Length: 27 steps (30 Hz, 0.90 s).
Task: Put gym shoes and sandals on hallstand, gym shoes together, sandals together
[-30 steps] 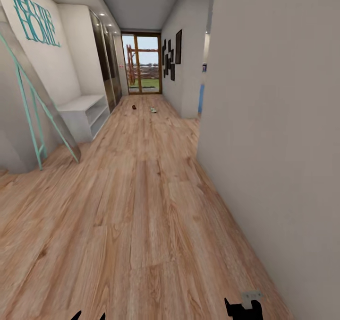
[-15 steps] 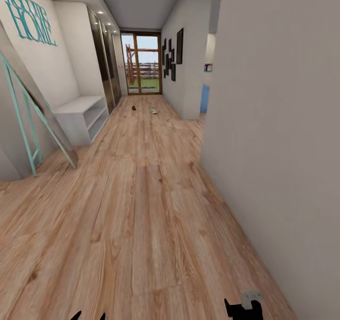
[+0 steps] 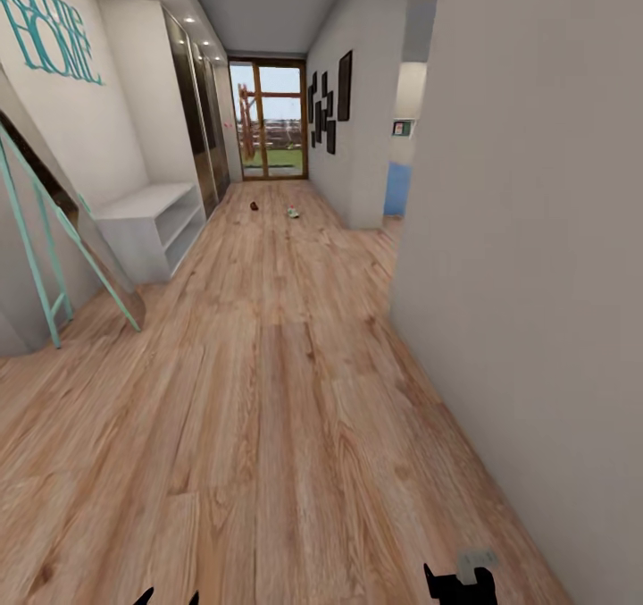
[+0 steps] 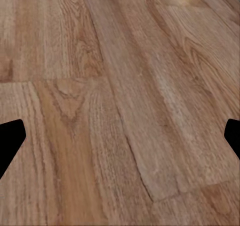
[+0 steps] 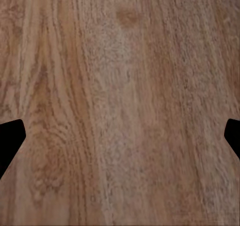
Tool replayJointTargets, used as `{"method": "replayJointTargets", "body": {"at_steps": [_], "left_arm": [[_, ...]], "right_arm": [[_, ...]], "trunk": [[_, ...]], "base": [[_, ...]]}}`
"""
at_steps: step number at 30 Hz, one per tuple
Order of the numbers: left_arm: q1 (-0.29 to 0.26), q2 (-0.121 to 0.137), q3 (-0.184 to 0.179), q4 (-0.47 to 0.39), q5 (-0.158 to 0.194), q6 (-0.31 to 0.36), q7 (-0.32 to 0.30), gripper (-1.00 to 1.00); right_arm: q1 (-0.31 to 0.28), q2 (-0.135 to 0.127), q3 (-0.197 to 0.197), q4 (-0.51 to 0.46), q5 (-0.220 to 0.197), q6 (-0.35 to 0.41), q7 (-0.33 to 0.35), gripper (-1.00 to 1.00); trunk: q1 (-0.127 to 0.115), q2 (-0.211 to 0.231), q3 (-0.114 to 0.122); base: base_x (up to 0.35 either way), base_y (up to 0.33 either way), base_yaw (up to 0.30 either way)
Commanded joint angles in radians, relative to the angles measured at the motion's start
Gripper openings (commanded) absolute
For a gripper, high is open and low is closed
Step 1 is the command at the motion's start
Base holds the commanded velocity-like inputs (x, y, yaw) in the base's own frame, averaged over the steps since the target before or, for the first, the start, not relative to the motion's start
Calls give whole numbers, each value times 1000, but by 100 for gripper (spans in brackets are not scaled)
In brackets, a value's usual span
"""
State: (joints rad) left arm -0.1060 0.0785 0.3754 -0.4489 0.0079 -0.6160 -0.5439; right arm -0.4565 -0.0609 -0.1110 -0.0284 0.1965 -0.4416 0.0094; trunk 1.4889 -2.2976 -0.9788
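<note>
From the head, a long open corridor floor (image 3: pixel 268 390) runs between walls to a far sandal (image 3: pixel 254 205) and gym shoe (image 3: pixel 292 213); each wrist shows the left claw (image 4: pixel 120 136) and right claw (image 5: pixel 120 136) spread wide over bare planks.

**Both grippers low and spread, nothing held**

In the head view the left gripper (image 3: pixel 167 598) shows as two dark fingertips poking up at the bottom edge, set apart from each other. The right gripper (image 3: pixel 460 583) sits further right along the same edge, its two dark fingertips either side of a pale grey block.

In the left wrist view the left gripper (image 4: pixel 120 136) has its fingers at opposite edges, wide apart, with nothing between them. The right gripper (image 5: pixel 120 136) looks the same in the right wrist view: fingers spread wide, empty, pointing down at the floor (image 5: pixel 120 76).
</note>
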Motion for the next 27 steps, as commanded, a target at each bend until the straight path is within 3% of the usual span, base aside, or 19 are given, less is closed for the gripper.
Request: {"method": "replayJointTargets", "body": {"at_steps": [1,27], "left_arm": [[-1,-1,7,1,1,-1,-10,100],[-1,-2,7,1,4,-1,-10,100]], "right_arm": [[-1,0,-9,1,8,-3,1,100],[-1,6,-9,2,9,-3,-2,100]], "trunk": [[0,0,-1],[0,0,-1]], "base": [[334,89,15],[335,6,245]]}}
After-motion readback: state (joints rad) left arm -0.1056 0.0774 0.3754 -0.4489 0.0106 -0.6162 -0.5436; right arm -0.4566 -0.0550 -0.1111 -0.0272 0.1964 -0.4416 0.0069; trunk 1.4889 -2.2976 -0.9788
